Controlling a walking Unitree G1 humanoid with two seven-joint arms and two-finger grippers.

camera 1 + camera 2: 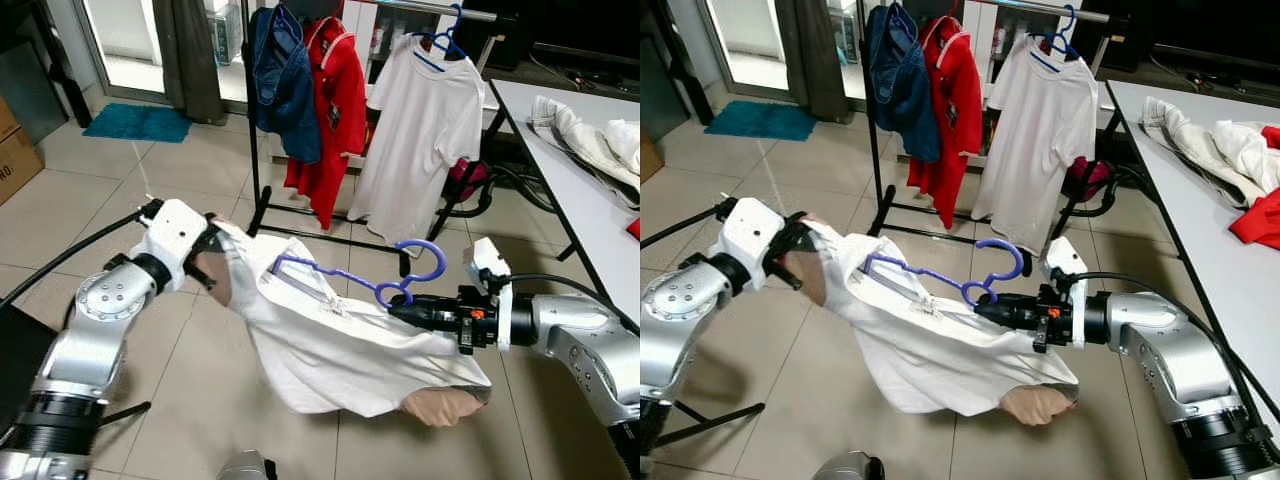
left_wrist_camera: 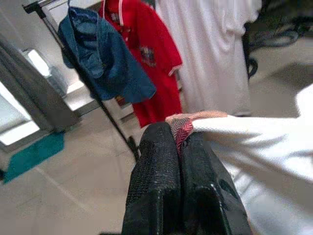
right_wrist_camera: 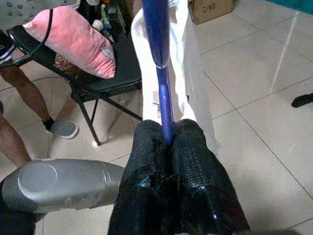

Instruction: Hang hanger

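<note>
Purple hanger [image 1: 352, 275], threaded into a white shirt [image 1: 340, 345], hangs in mid-air between both arms above the tiled floor [image 1: 190, 170], in front of the clothes rack [image 1: 258, 120]. Right gripper [image 1: 398, 307] pinches the hanger just below its hook; left gripper [image 1: 212, 262] clamps the shirt's shoulder end.

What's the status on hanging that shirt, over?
Left gripper shut on white shirt. Right gripper shut on purple hanger. Clothes rack ahead, hanger not yet hung.
</note>
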